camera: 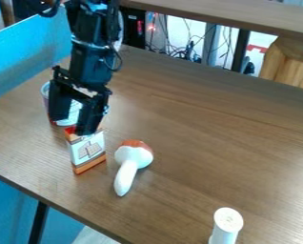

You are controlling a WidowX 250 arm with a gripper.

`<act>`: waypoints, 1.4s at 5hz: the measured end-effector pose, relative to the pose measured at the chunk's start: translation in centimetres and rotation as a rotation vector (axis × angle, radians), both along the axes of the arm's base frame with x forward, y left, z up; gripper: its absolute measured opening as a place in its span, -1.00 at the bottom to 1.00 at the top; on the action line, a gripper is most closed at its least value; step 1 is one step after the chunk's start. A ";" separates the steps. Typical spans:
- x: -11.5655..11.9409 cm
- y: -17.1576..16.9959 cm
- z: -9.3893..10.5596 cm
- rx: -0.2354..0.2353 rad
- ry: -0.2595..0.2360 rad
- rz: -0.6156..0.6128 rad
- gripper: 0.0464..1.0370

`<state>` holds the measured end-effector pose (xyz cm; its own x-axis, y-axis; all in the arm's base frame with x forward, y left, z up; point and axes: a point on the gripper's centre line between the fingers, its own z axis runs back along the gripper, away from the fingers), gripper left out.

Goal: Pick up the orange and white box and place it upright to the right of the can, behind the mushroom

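1. Hanging point-down toward 10 o'clock on the tabletop, the black gripper (72, 126) has its two fingers spread apart, with nothing clearly clasped between them.
2. The small box (88, 151), white with orange bands and a red patch on top, stands upright just below the gripper; one fingertip overlaps its top edge in the view, though whether they touch is hard to tell.
3. Toward 11 o'clock from the box is a pale, round container (69, 115), partly hidden behind the gripper, perhaps a cup or a can.
4. The toy mushroom (132, 159) lies between 3 and 4 o'clock from the box, near it but apart, its reddish-brown cap toward 1 o'clock and its white stem toward 7 o'clock.
5. Well apart, toward 5 o'clock on the brown table (198, 138), a white cylinder (227, 224) shows its round end.
6. Loose cables (179, 50) hang beyond the table's far edge, near 12 o'clock.
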<state>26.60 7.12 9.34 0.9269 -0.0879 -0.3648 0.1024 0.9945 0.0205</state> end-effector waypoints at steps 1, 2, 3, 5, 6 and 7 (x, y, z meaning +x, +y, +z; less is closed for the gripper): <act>-0.2 0.0 -1.5 0.007 0.057 0.007 0.93; -0.3 0.3 -2.0 0.021 0.077 0.022 0.93; -0.2 0.3 -2.0 0.019 0.071 0.019 0.85; 0.5 0.0 -2.3 -0.002 0.025 0.003 -0.25; 0.7 -0.1 -2.3 -0.005 0.013 0.011 -0.30; 0.8 -0.5 -0.9 -0.031 -0.018 0.010 -0.30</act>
